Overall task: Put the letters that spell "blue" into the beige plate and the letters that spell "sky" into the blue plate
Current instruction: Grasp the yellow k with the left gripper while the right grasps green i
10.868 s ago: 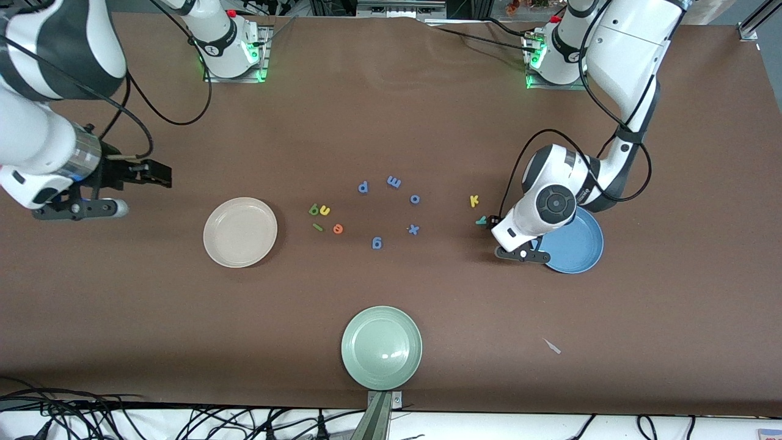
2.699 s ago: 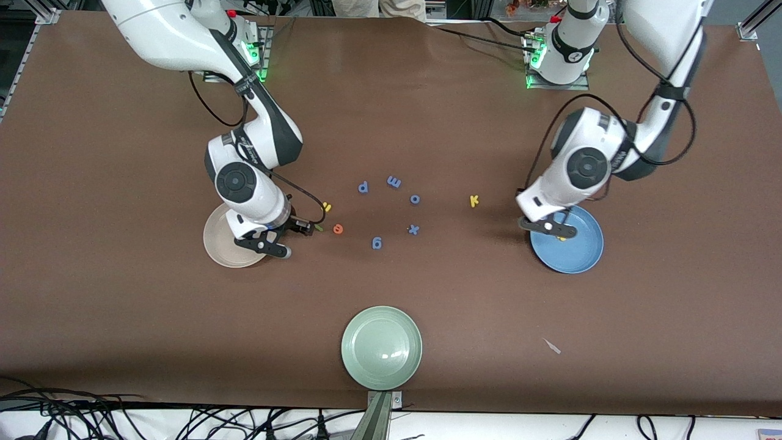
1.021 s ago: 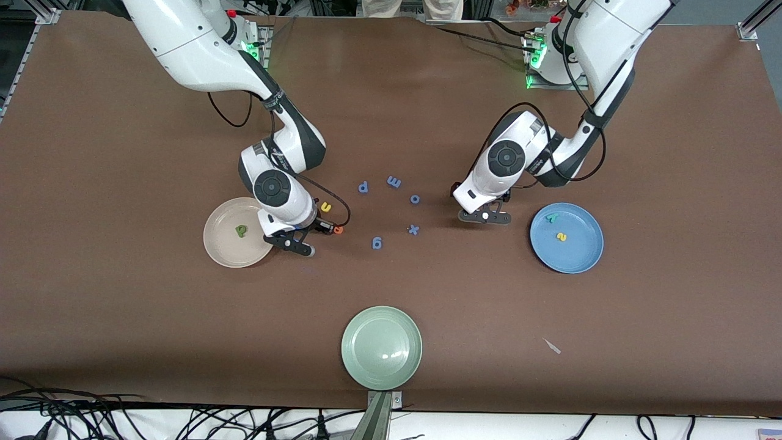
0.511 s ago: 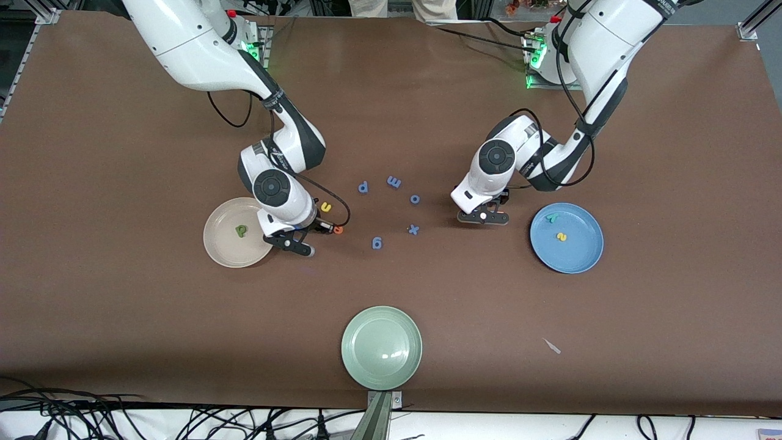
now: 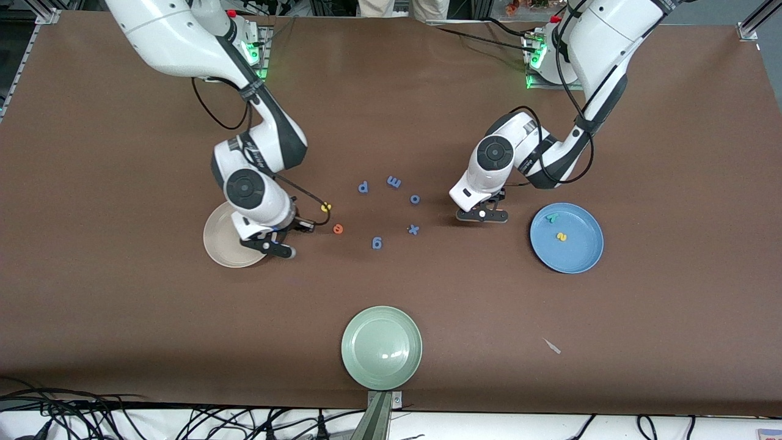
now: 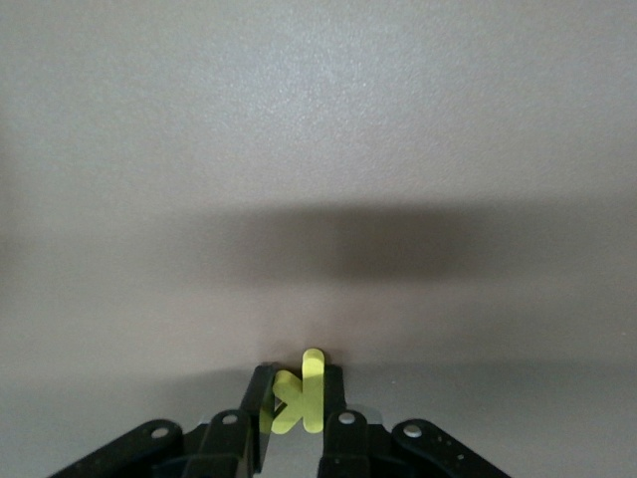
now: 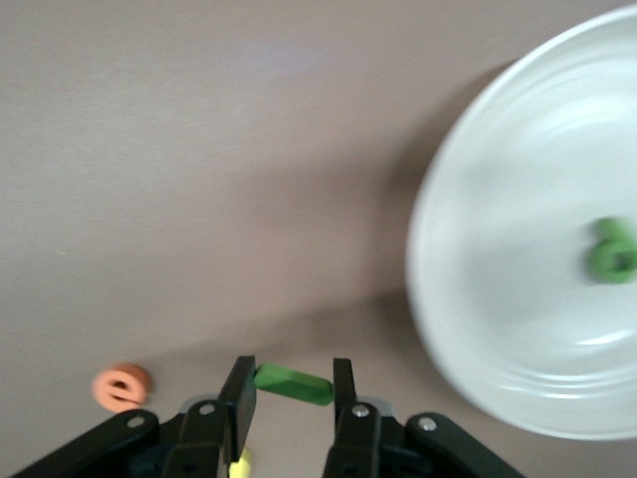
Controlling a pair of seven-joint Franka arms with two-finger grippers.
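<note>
My right gripper [image 7: 291, 383] is shut on the green l [image 7: 294, 384], just off the rim of the beige plate [image 5: 221, 249]. In the front view the right gripper [image 5: 304, 226] is between that plate and the orange e [image 5: 338, 229]. The dark green b [image 7: 612, 251] lies in the beige plate [image 7: 498, 299]. The yellow u [image 5: 325, 208] lies just farther than the e. My left gripper [image 6: 297, 383] is shut on the yellow k [image 6: 304, 393], low over bare table beside the blue o. The blue plate [image 5: 580, 253] holds the teal y [image 5: 553, 217] and the yellow s [image 5: 561, 236].
Blue letters p [image 5: 363, 187], m [image 5: 394, 181], o [image 5: 415, 198], x [image 5: 413, 230] and g [image 5: 377, 243] lie between the two grippers. A pale green plate [image 5: 382, 347] sits near the table's front edge. A small scrap [image 5: 553, 346] lies toward the left arm's end.
The left gripper has shut on the yellow k. The right gripper has shut on the green l and carried it from beside the orange e toward the beige plate, now hiding the b in the front view.
</note>
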